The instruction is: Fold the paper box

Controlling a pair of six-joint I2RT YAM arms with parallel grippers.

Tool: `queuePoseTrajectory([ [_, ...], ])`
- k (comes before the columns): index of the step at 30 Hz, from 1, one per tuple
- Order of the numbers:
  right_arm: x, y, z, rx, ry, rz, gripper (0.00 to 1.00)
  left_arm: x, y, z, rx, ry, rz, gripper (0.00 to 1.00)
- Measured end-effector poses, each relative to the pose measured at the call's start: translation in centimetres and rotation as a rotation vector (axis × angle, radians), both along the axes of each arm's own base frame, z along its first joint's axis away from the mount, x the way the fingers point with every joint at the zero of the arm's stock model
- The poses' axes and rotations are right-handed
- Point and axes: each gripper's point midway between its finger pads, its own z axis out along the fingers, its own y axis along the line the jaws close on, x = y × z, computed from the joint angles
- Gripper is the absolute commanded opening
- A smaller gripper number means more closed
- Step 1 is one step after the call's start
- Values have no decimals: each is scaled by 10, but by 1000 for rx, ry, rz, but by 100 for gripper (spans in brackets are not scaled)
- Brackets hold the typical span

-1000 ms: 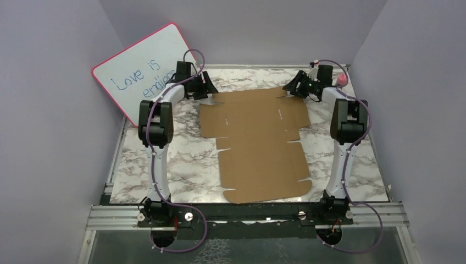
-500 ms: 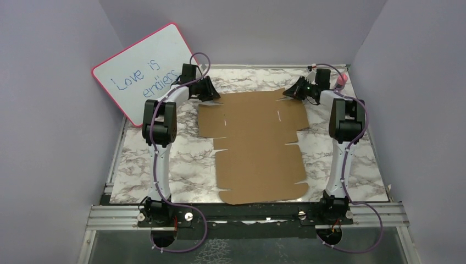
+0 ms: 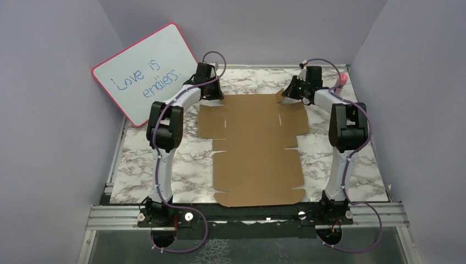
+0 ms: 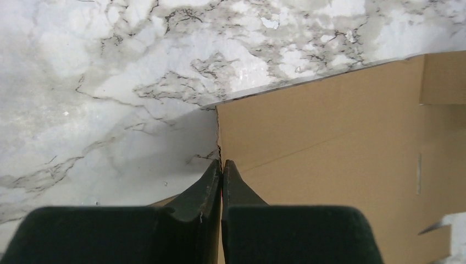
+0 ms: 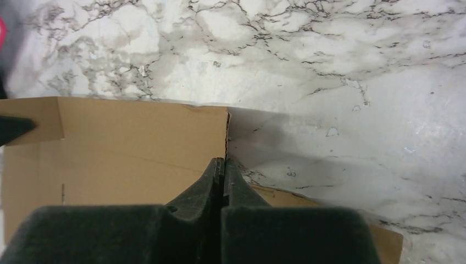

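Observation:
The paper box (image 3: 255, 148) is a brown die-cut cardboard sheet lying mostly flat on the marble table (image 3: 165, 159), its long axis running from the arm bases to the far side. My left gripper (image 3: 216, 95) is at its far left corner, shut on the thin cardboard edge. In the left wrist view the left gripper (image 4: 221, 164) pinches that edge, and the paper box (image 4: 329, 126) spreads to the right. My right gripper (image 3: 282, 94) is shut on the far right corner edge. The right wrist view shows the right gripper (image 5: 223, 161) pinching it, the paper box (image 5: 126, 143) lying to its left.
A pink-framed whiteboard (image 3: 144, 70) with blue writing leans against the left wall, close to the left arm's elbow. A small pink object (image 3: 342, 78) sits at the far right corner of the table. Grey walls enclose the table on three sides.
Both grippers have moved inward onto the sheet's far corners and closed on the cardboard edges. The sheet has slid slightly toward the arm bases.

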Motion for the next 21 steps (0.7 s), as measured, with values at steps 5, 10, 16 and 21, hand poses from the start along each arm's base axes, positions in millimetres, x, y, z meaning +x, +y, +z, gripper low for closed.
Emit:
queuePoseTrajectory([
  [5, -3, 7, 5, -164, -26, -34, 2, -4, -8, 1, 160, -39, 25, 3],
  [10, -4, 16, 9, -316, -48, -63, 2, -8, -17, 8, 304, -73, 42, 3],
  [16, -8, 31, 14, -477, -69, -78, 4, -6, -28, 25, 379, -119, 56, 5],
  [21, -9, 32, 11, -539, -64, -90, 8, -5, -31, 14, 403, -106, 55, 11],
])
